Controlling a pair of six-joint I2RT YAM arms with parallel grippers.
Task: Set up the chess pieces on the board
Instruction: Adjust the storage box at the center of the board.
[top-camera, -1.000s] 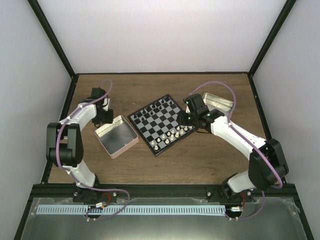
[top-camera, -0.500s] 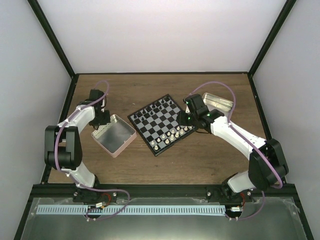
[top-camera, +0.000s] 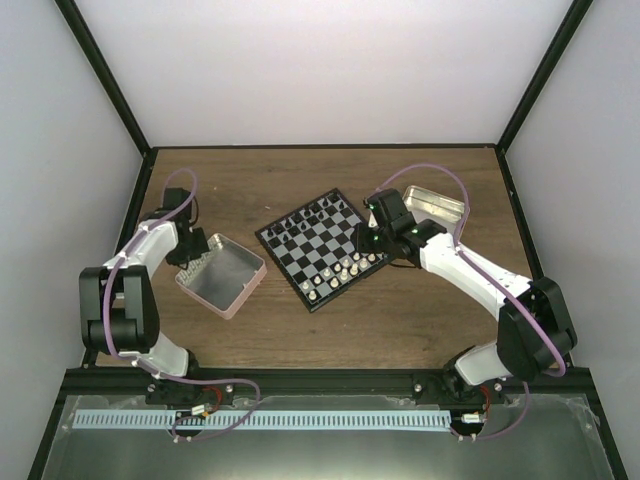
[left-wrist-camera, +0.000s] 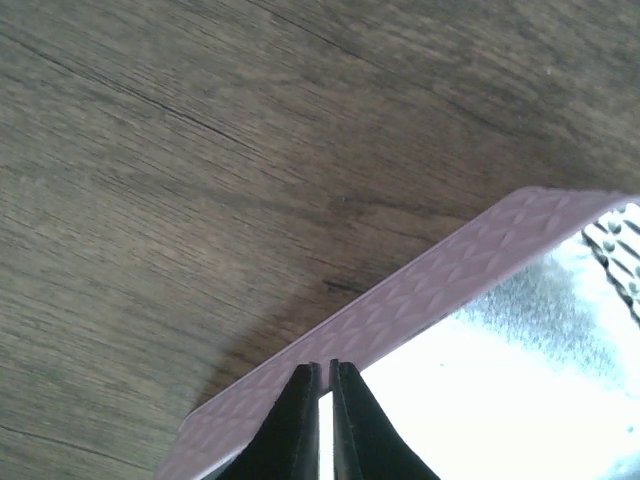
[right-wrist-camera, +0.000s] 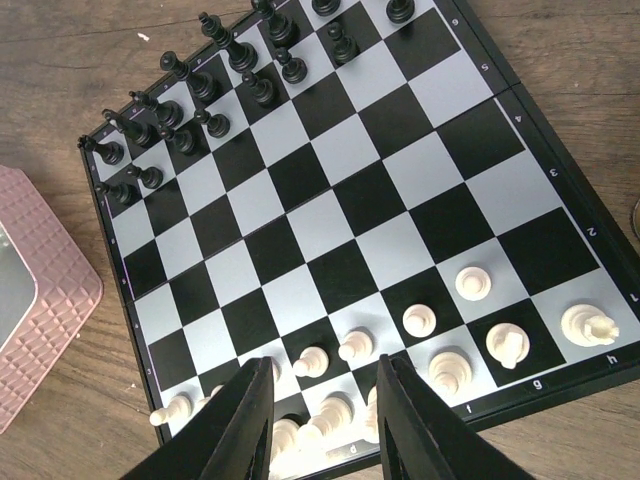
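Observation:
The board (top-camera: 322, 243) lies at the table's middle, turned diamond-wise. Cream-white chess pieces (top-camera: 345, 270) stand in two rows along its near-right edge, and several pieces (right-wrist-camera: 470, 283) show in the right wrist view. My right gripper (top-camera: 365, 240) hovers above those rows, open, its fingers (right-wrist-camera: 325, 362) straddling a few pieces without touching any. My left gripper (top-camera: 192, 247) is at the far left, away from the board. It is shut on the wall of a pink tin (top-camera: 222, 275), and the pinch (left-wrist-camera: 320, 368) on that tin wall (left-wrist-camera: 450, 270) shows in the left wrist view.
Black pieces (top-camera: 315, 215) fill the board's far-left rows (right-wrist-camera: 200, 90). A silvery tin (top-camera: 435, 205) lies behind my right arm. The pink tin's corner (right-wrist-camera: 40, 270) sits just left of the board (right-wrist-camera: 330, 190).
My left gripper has shut on the pink tin's wall and pulled the tin left, away from the board. The right arm has not moved.

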